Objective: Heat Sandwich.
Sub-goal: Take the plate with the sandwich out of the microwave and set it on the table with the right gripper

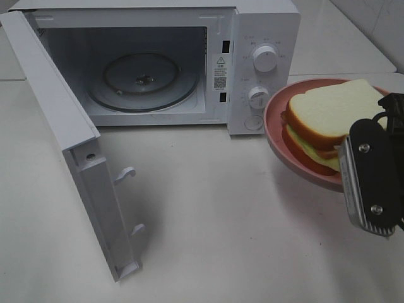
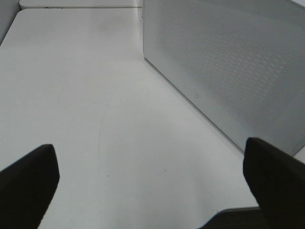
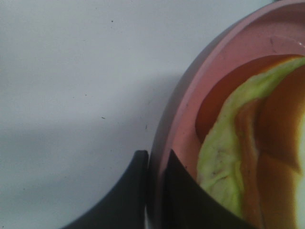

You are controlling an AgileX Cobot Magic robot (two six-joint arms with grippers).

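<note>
On the left of the table (image 1: 208,208) the left tool (image 2: 143,191) hangs open beside the microwave (image 1: 189,63), whose door (image 1: 69,145) stands wide open; inside is only the glass turntable (image 1: 144,81), and the small sticker (image 1: 220,72) on the frame is too small to read. To the right the right tool holds up the pink plate (image 1: 278,136), which holds the sandwich (image 1: 331,113). The right tool (image 3: 155,191) is closed on the rim of this plate, one finger (image 3: 128,195) outside and one inside.

The plain white counter (image 1: 208,221) carries a white microwave oven (image 1: 262,63), its door swung open, and a round pink plate (image 1: 275,136) is held above the counter.
</note>
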